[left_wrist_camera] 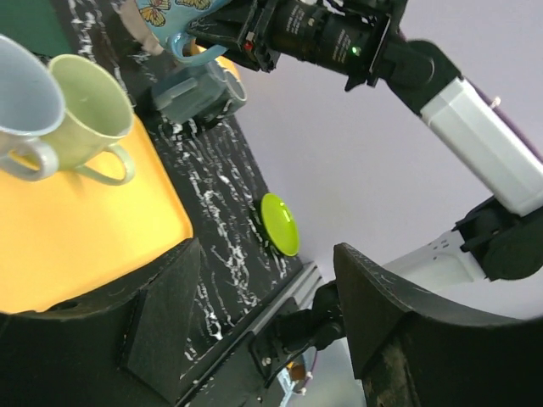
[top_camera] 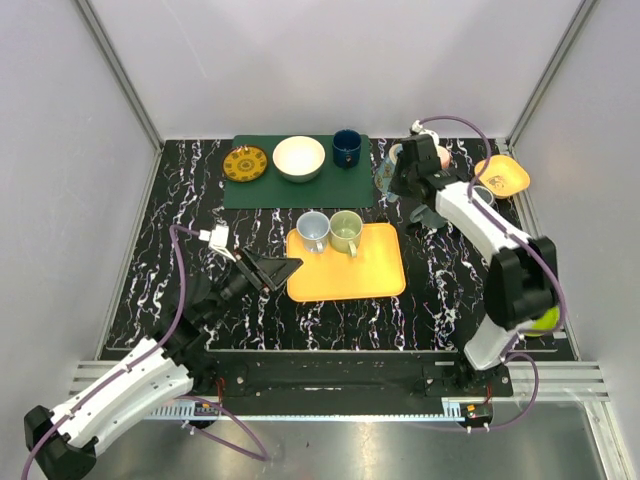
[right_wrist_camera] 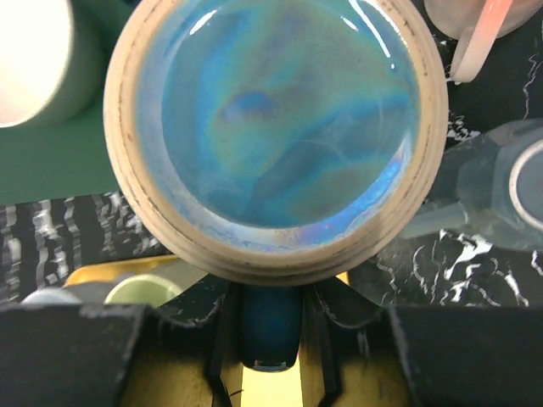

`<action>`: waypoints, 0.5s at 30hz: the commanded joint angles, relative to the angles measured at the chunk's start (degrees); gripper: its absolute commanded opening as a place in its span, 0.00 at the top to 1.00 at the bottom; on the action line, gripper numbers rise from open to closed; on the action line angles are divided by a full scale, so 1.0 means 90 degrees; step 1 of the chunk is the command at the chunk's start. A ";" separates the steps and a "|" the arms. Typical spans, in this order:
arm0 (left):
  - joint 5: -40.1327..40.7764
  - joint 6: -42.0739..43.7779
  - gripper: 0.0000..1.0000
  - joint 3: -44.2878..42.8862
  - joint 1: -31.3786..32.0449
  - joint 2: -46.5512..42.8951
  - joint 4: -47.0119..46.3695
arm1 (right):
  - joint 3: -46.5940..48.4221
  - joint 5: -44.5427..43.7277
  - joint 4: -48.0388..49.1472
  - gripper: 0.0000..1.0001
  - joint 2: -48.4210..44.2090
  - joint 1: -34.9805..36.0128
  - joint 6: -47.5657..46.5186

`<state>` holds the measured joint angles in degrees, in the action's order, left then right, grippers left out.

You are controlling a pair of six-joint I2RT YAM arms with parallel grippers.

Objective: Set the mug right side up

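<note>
**At the back right of the table (top_camera: 150, 260): the mug (right_wrist_camera: 276, 127) pinched by its handle, base turned to the wrist**

Just past the far right corner of the yellow tray (top_camera: 370, 275), the mug hangs from the right gripper (right_wrist_camera: 270, 341). Its jaws stand narrow and clamp the light blue handle (right_wrist_camera: 267, 315). From the right wrist we look straight at the mug's glossy, iridescent base and bare foot ring. We judge from this that the mouth points away from the wrist and the mug is not yet right side up. We cannot tell whether its rim touches the table.

To do this step well, we want a firm pinch, because the mug's weight sits off to one side of the handle and could swing as it turns. We would lift it clear, then roll the wrist until the base faces down. We would lower it flat onto a bare patch and open the jaws only once it rests there.

Space is tight. A translucent cup (right_wrist_camera: 501, 182) sits just beside the mug, and a white bowl (right_wrist_camera: 30, 59) is near on the other side.

The left gripper (top_camera: 272, 270) hangs half wide and empty at the tray's left edge. It is near the upright grey mug (top_camera: 313, 230) and green mug (top_camera: 346, 230) and well apart from the work, so we would leave it there.
</note>
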<state>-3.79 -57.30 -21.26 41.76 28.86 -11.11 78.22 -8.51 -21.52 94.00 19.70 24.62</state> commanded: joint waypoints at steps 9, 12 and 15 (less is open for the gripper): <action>0.0968 0.0790 0.33 -0.0148 -0.0030 -0.0521 0.1585 | 0.3124 -0.1192 -0.0352 1.00 0.2629 -0.0128 -0.0802; 0.1134 0.0887 0.33 -0.0187 -0.0030 -0.0492 0.1800 | 0.3603 -0.1300 -0.0607 1.00 0.3167 -0.0255 -0.0841; 0.1232 0.0956 0.33 -0.0168 -0.0030 -0.0463 0.1889 | 0.3926 -0.1359 -0.0705 1.00 0.3548 -0.0363 -0.0841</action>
<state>4.21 -51.00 -21.28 41.76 24.75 4.45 107.37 -16.14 -29.45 123.66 18.57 18.33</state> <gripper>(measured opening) 0.668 0.306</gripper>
